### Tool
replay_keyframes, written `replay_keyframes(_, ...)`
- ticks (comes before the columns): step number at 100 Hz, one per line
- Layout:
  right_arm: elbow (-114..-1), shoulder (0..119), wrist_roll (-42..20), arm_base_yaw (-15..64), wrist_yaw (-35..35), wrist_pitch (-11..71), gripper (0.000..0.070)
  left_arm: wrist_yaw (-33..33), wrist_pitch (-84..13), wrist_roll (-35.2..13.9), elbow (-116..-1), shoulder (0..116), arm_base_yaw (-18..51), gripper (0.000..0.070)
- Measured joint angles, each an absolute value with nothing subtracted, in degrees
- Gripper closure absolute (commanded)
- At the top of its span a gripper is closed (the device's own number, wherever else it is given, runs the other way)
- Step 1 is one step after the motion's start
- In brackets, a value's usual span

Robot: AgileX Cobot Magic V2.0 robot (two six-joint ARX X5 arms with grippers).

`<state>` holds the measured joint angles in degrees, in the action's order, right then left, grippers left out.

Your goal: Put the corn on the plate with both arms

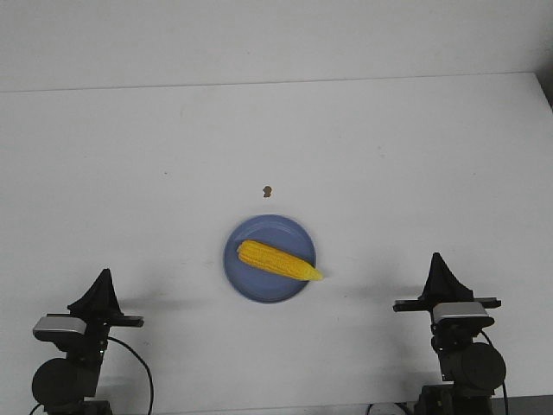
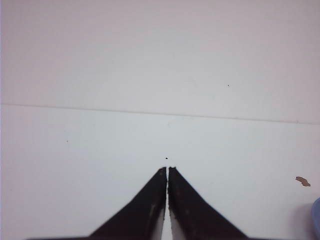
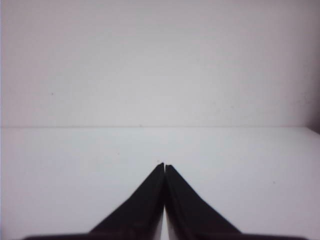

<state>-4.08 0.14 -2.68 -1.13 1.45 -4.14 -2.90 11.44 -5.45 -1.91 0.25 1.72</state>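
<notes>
The yellow corn [image 1: 278, 260] lies across the blue plate [image 1: 259, 281] near the table's front middle, its pointed tip just over the plate's right rim. My left gripper [image 1: 104, 278] is shut and empty at the front left, well away from the plate; the left wrist view shows its jaws [image 2: 167, 169] closed over bare table. My right gripper [image 1: 436, 261] is shut and empty at the front right; in the right wrist view [image 3: 164, 165] its jaws are closed. A sliver of the plate's edge [image 2: 317, 216] shows in the left wrist view.
A tiny brown speck [image 1: 268, 189] lies on the white table just behind the plate; it also shows in the left wrist view [image 2: 302, 181]. The table's far edge meets a white wall.
</notes>
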Motion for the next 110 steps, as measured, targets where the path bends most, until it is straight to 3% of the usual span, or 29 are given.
replay_keyframes(34, -1.21, 0.14, -3.05, -1.13, 1.45, -9.61, 0.0699, -2.9, 11.42, -5.45, -1.91, 0.25, 1.72, 0.0688)
replay_keyframes(110, -0.84, 0.14, -3.27, -1.13, 1.45, -9.65, 0.0699, -2.9, 11.44, -5.45, -1.91, 0.25, 1.72, 0.0688)
